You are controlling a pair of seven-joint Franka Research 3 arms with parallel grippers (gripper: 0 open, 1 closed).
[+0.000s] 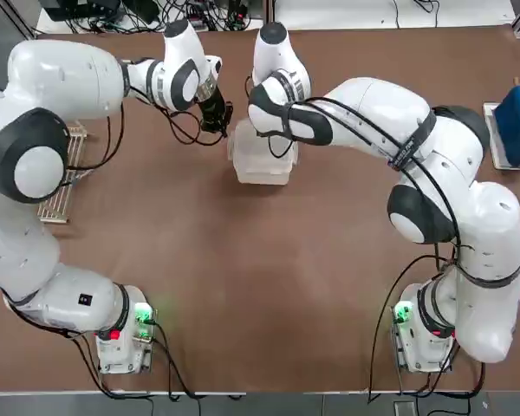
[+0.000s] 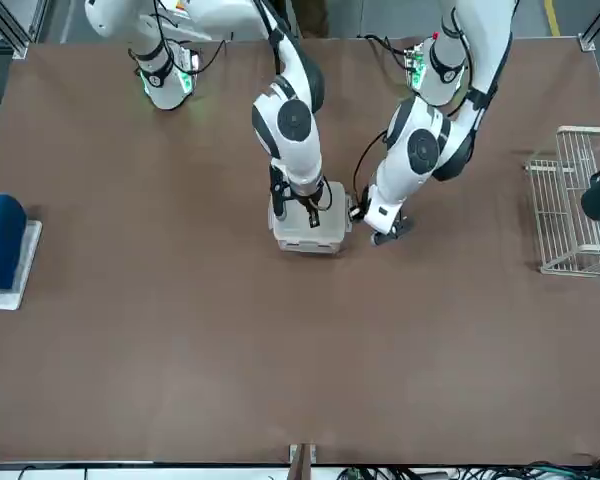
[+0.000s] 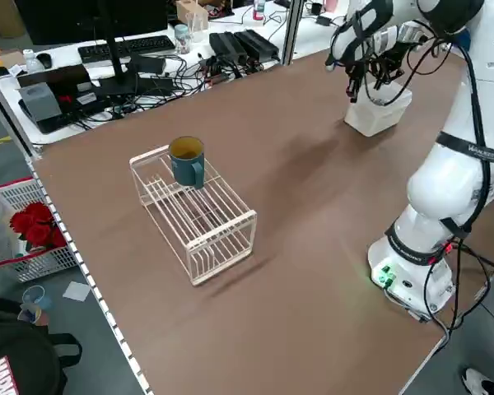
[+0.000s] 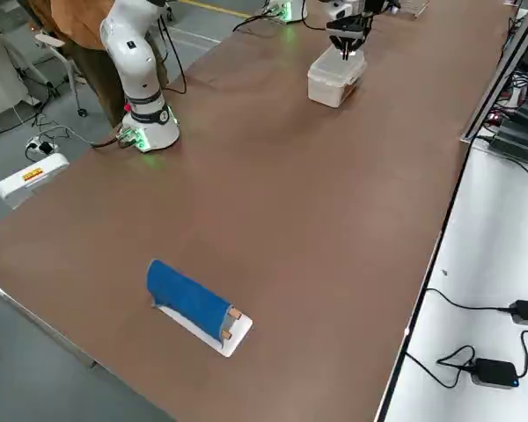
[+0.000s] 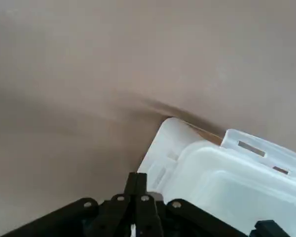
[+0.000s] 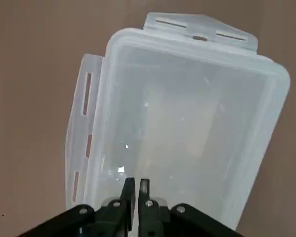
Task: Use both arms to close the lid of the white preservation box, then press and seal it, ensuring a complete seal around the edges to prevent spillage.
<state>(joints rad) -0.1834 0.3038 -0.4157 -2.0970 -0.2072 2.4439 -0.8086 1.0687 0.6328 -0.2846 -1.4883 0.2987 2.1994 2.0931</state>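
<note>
In the upper middle of the top view, the white preservation box [image 1: 262,160] is sitting on the table [image 1: 260,286] with the lid [image 6: 187,128] down, the right end effector [image 2: 307,212] pressing closed-fingered on its top while the left end effector [image 1: 215,120], also closed, is hanging just beside its left edge.

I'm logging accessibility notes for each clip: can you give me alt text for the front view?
A small white plastic box with its lid down sits mid-table, the right arm's shut pincer on top of it and the left arm's shut pincer just beside it. A blue roll lies at one table edge, a white wire rack at the other.
</note>
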